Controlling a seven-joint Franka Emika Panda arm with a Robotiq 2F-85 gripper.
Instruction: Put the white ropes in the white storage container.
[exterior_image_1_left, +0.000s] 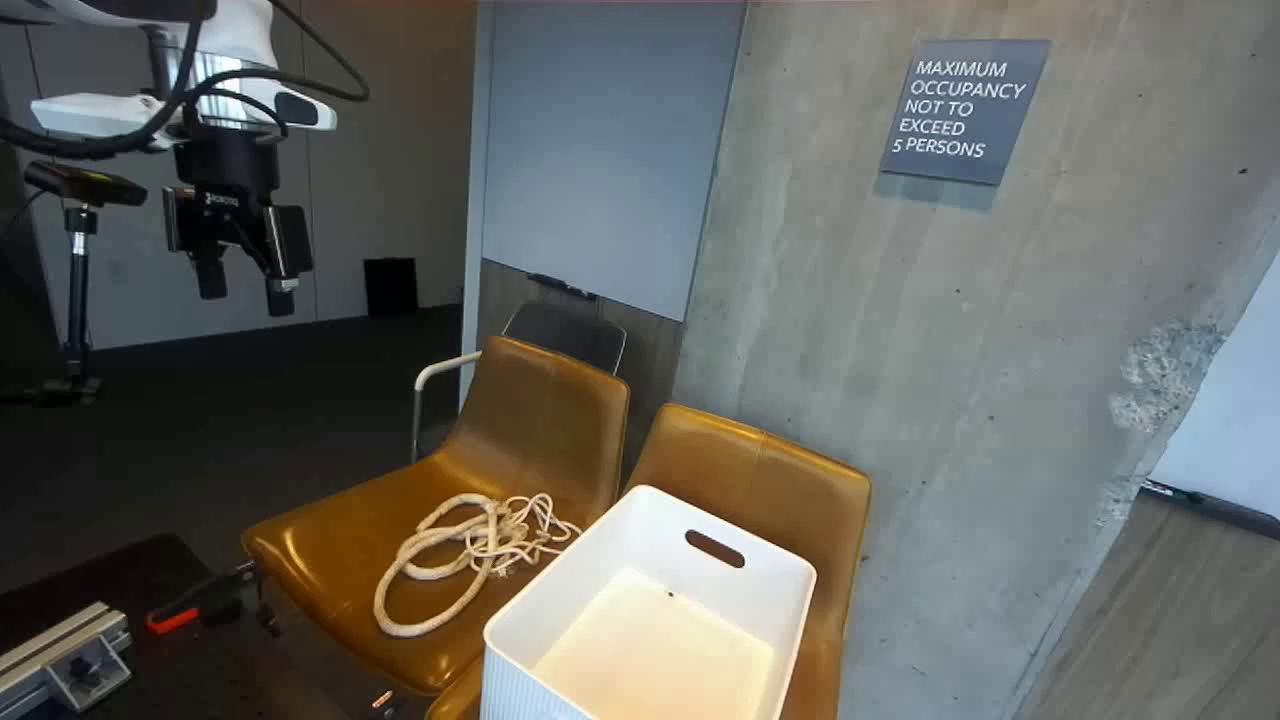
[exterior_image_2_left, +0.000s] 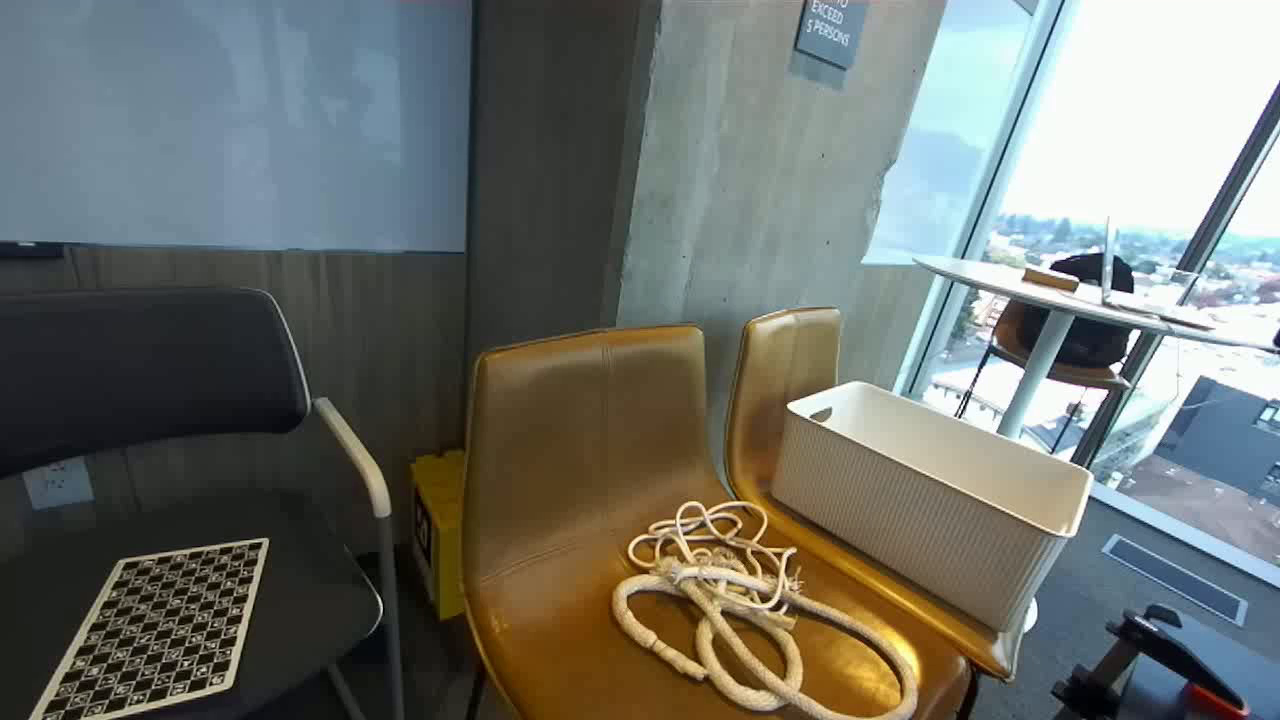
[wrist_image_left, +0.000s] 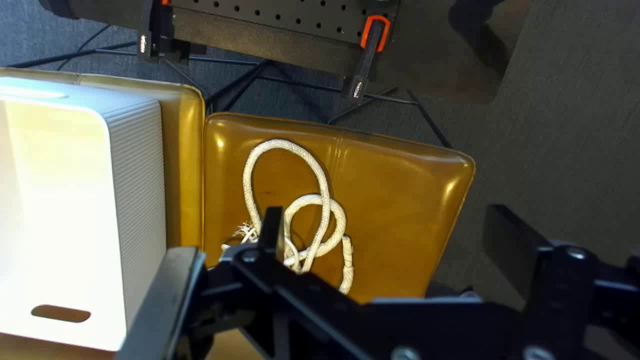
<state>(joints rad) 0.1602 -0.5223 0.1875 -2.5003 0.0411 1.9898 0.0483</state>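
The white ropes lie in a loose tangle of thick and thin loops on a brown leather chair seat. They show in both exterior views (exterior_image_1_left: 488, 552) (exterior_image_2_left: 722, 575) and in the wrist view (wrist_image_left: 325, 200), where a gripper finger hides part of them. The white storage container stands on the adjoining brown chair, beside the ropes, in both exterior views (exterior_image_1_left: 520, 690) (exterior_image_2_left: 900, 525) and in the wrist view (wrist_image_left: 140, 200). Its visible interior holds no rope. My gripper (exterior_image_1_left: 246, 294) is high above the chairs. In the wrist view the gripper (wrist_image_left: 390, 225) has its fingers wide apart with nothing between them.
The rope chair's backrest (exterior_image_2_left: 590, 450) rises behind the ropes. A dark chair with a checkered board (exterior_image_2_left: 160, 630) stands beside it. A dark perforated table with an orange-tipped clamp (wrist_image_left: 375, 32) borders the seats. A camera stand (exterior_image_1_left: 78, 280) is near the arm.
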